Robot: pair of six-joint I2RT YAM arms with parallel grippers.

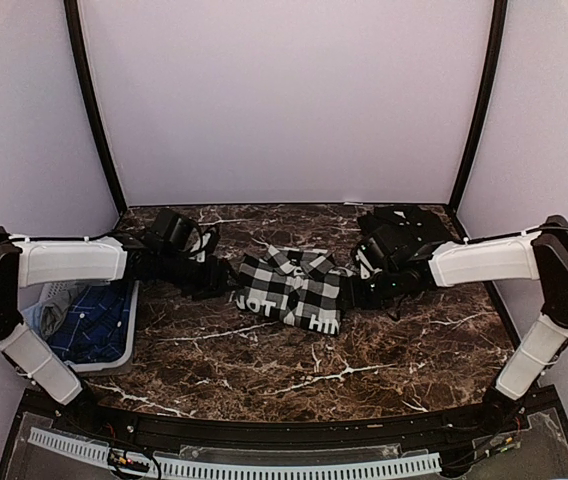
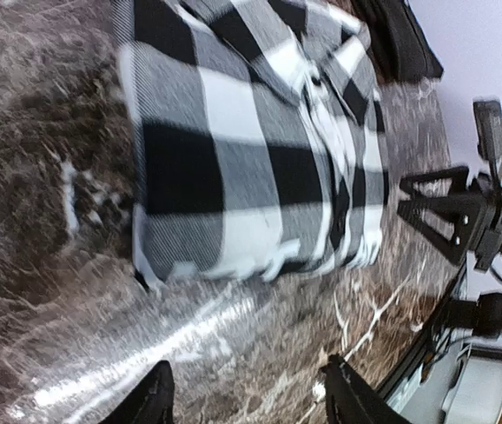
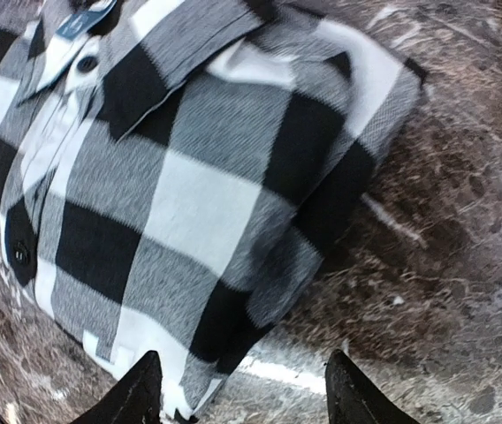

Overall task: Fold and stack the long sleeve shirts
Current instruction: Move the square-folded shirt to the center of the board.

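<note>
- Brown-veined marble tabletop [image 1: 264,370] is enclosed by pale walls; a white basket [image 1: 114,362] holding blue cloth [image 1: 94,320] is kept at the left edge.
- The checked long sleeve shirt [image 1: 294,285] is laid folded at the frame's centre, collar uppermost.
- It is flanked by the left claw [image 2: 247,389] and right claw [image 3: 242,380], both spread and empty, judged to be placed for squaring or lifting the bundle.
</note>
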